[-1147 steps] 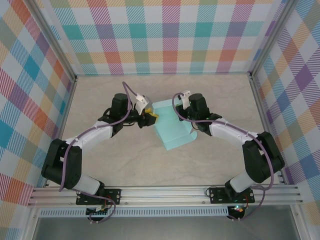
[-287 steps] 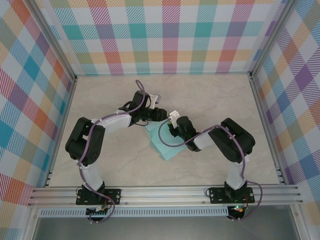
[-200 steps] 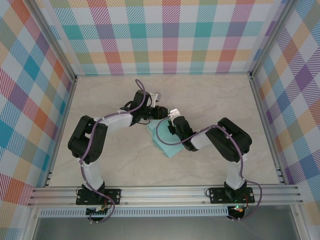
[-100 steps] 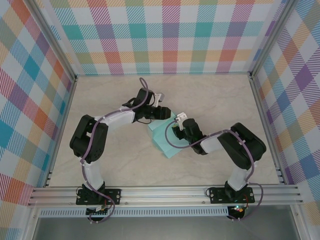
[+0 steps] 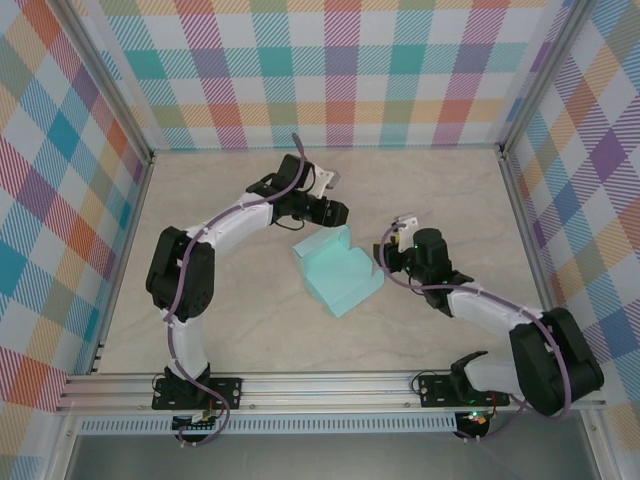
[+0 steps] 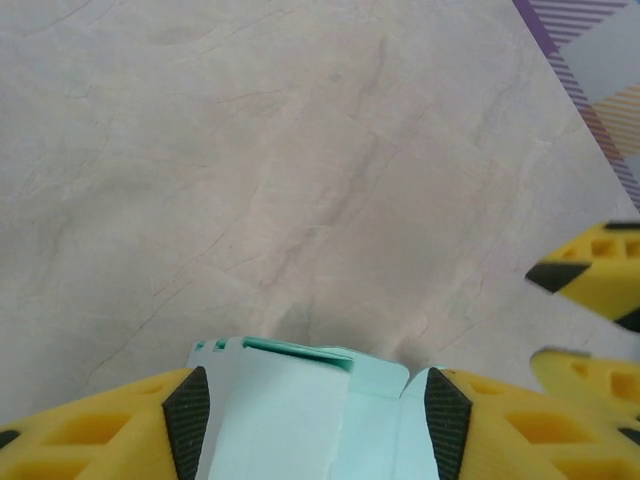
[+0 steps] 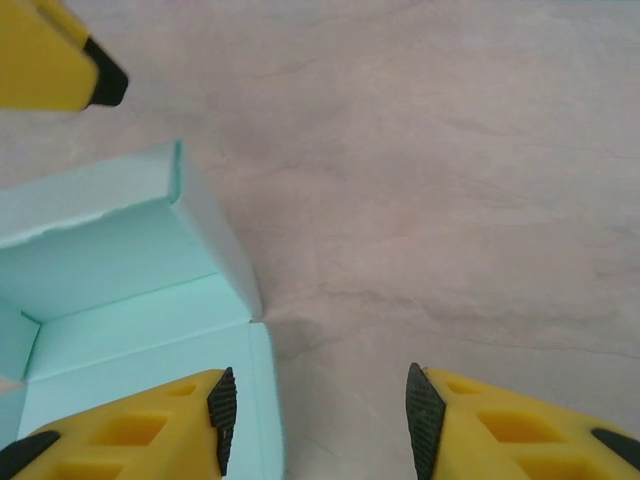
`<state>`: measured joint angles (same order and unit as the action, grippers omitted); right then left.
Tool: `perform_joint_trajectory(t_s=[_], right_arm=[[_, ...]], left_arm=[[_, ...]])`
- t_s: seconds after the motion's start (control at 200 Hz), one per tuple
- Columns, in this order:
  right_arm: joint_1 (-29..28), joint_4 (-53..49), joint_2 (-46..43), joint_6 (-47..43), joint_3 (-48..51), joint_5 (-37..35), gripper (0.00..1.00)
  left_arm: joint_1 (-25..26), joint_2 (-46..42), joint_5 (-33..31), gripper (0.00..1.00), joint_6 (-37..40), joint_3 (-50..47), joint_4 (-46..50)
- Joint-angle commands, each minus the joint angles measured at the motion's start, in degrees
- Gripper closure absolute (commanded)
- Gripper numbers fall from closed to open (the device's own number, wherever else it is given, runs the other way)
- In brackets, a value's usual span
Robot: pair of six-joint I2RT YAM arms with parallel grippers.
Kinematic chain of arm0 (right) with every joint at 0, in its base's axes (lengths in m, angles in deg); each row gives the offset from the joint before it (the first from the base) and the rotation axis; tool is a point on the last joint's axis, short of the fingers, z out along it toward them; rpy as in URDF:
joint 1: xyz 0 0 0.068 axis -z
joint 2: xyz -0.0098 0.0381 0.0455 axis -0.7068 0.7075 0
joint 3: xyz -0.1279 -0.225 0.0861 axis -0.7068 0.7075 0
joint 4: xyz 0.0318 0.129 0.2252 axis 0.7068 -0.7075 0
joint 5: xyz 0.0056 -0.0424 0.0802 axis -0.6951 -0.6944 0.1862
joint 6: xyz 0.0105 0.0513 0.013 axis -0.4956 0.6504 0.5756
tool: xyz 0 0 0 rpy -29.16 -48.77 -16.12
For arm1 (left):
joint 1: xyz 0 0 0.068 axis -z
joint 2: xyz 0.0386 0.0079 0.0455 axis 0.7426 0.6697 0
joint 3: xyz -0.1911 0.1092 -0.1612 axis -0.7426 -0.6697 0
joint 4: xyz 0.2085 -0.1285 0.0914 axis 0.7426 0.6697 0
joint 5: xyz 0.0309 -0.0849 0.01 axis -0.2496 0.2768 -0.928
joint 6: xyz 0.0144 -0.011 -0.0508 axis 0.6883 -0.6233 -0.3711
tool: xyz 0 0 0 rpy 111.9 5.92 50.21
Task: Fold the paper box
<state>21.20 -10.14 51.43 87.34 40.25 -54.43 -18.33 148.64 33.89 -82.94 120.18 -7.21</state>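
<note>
The paper box (image 5: pixel 335 272) is a pale mint card shape lying mid-table, partly folded, with a wall standing up at its far right side. My left gripper (image 5: pixel 339 213) hovers just behind its far edge, jaws open. In the left wrist view the paper box (image 6: pixel 300 410) shows between the spread black pads (image 6: pixel 187 420) of the left gripper (image 6: pixel 317 425). My right gripper (image 5: pixel 386 260) is open just right of the box. In the right wrist view the right gripper (image 7: pixel 317 420) has bare table between its fingers, and the paper box (image 7: pixel 120 290) lies left of its left finger.
The beige marble-look table (image 5: pixel 220 300) is fenced by checked walls and an aluminium rail (image 5: pixel 330 385) at the near edge. The right gripper's yellow fingers (image 6: pixel 590 285) show at the right of the left wrist view. A left finger (image 7: pixel 60 60) shows top left in the right wrist view.
Both grippers have opened and drawn off the box: the left one toward the back, the right one to the right. The box stays put, now uncovered.
</note>
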Motion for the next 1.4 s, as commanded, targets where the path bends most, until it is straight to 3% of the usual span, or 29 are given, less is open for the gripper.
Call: perform_joint_trajectory(t_s=[0.0,0.14,0.185,0.225,0.24,0.4,0.7,0.785,0.89,1.19,1.395], right_arm=[[4.1,-9.3,-2.6,4.2,-4.1,4.4,0.48],[8.3,-12.4,-2.8,6.6,-7.6,7.2,0.47],[8.8,-12.9,-2.4,6.5,-8.3,7.9,0.46],[9.1,-12.9,-2.1,6.6,-8.8,8.6,0.46],[9.2,-13.1,-2.0,6.6,-9.1,8.8,0.45],[9.8,-14.9,-0.4,6.7,-11.1,9.8,0.45],[10.7,-15.0,0.0,6.7,-11.7,10.6,0.45],[10.9,-14.9,0.0,6.7,-11.9,11.0,0.45],[11.2,-14.7,0.3,6.7,-12.1,11.5,0.45],[11.6,-14.6,1.5,6.8,-12.6,13.3,0.45],[14.9,-16.4,5.8,-1.2,-15.9,25.1,0.46]], left_arm=[[0.8,2.4,0.0,0.38,8.5,6.9,11.4],[3.3,5.2,-7.0,0.31,12.3,11.1,18.6],[3.9,5.4,-8.7,0.21,12.4,10.9,18.6],[4.6,5.5,-10.8,0.03,12.0,10.9,18.3],[4.9,5.7,-11.1,0.0,12.0,11.0,18.3],[7.9,7.9,-18.0,0.0,12.2,13.3,19.5],[9.4,12.8,-18.2,0.0,11.7,19.0,24.4],[9.4,13.4,-17.7,0.04,11.5,19.7,24.9],[9.5,14.5,-18.2,0.18,11.9,21.5,26.9],[9.7,15.5,-20.1,0.38,13.7,22.1,27.9],[9.5,12.9,-16.6,0.5,16.3,22.1,27.9]])
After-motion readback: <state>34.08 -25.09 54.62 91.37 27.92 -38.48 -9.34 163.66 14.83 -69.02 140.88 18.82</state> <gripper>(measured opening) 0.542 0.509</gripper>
